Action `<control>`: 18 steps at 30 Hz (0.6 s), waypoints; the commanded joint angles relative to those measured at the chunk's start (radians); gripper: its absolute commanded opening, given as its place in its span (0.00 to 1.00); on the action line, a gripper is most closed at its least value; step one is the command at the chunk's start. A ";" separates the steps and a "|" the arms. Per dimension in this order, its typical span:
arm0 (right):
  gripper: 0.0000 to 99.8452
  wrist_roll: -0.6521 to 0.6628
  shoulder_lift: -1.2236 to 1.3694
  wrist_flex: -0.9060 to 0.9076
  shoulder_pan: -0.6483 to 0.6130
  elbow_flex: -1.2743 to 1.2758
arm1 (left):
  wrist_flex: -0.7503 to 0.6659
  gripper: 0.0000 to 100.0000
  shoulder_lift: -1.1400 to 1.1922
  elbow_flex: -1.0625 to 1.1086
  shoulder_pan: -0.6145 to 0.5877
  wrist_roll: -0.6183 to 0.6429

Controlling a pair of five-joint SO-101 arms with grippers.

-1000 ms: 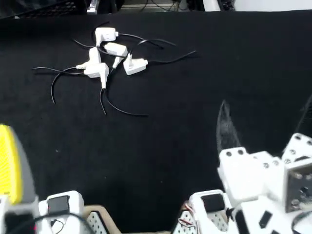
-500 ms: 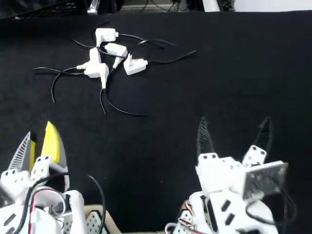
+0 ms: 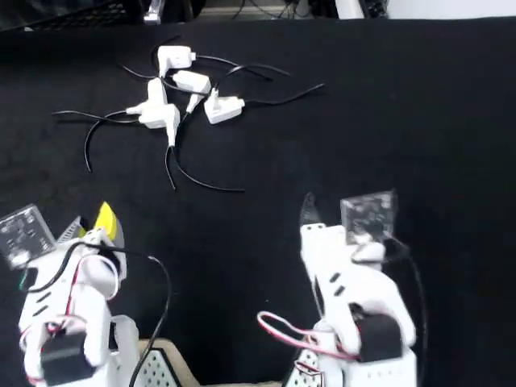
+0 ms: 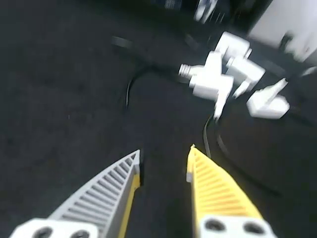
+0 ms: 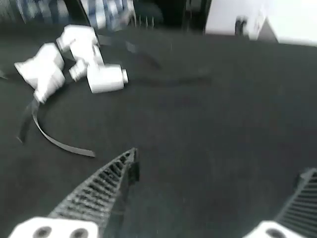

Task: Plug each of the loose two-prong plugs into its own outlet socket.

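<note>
Several white plugs and socket pieces (image 3: 179, 90) with thin black cords lie tangled in a cluster at the far left of the black table (image 3: 387, 121). In the left wrist view the same cluster (image 4: 223, 79) lies well ahead of my left gripper (image 4: 165, 149), which is open with nothing between its grey and yellow fingers. My left gripper (image 3: 93, 218) sits near the table's front left. My right gripper (image 5: 220, 163) is open wide and holds nothing, with the cluster (image 5: 74, 59) far ahead of it. One of its black fingers (image 3: 310, 211) shows at the front centre.
Loose black cords (image 3: 193, 181) curl out from the cluster toward the table's middle. Both arm bases (image 3: 355, 339) stand at the front edge. Dark clutter lies beyond the far edge.
Both arms have come down from higher poses at the front edge. The left gripper now points toward the cluster, and the right gripper has shifted left. The plugs have not moved.
</note>
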 commanded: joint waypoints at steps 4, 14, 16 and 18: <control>0.46 -0.012 -0.076 -0.157 0.009 0.219 | -0.083 0.16 -0.003 0.173 0.010 0.002; 0.46 -0.014 -0.081 0.118 0.005 0.217 | -0.055 0.16 0.000 0.438 0.004 -0.100; 0.46 -0.008 -0.081 0.170 0.009 0.217 | 0.005 0.16 0.003 0.438 0.002 -0.147; 0.46 -0.008 -0.077 0.227 0.009 0.217 | 0.000 0.16 0.006 0.438 -0.001 -0.172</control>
